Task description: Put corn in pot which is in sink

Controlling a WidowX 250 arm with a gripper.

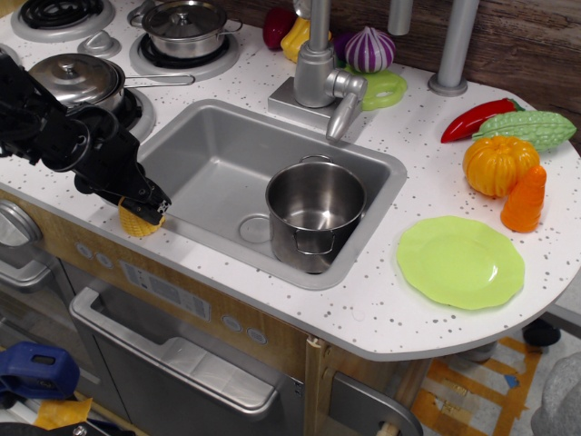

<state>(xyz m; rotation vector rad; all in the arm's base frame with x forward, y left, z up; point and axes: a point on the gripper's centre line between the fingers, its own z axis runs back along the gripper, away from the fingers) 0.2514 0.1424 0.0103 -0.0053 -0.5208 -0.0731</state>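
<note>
The yellow ribbed corn (134, 222) lies on the white counter at the front left corner of the sink (218, 154). My black gripper (145, 207) is down on top of the corn and hides its upper half. How the jaws stand on the corn does not show. The tall shiny lidless pot (314, 213) stands upright in the right part of the sink, well to the right of the gripper.
A lidded steel pot (80, 77) sits just behind my arm and another (186, 25) on the back burner. The faucet (322, 73) overhangs the sink. A green plate (460, 262), orange pumpkin (497, 163) and other toy vegetables lie to the right.
</note>
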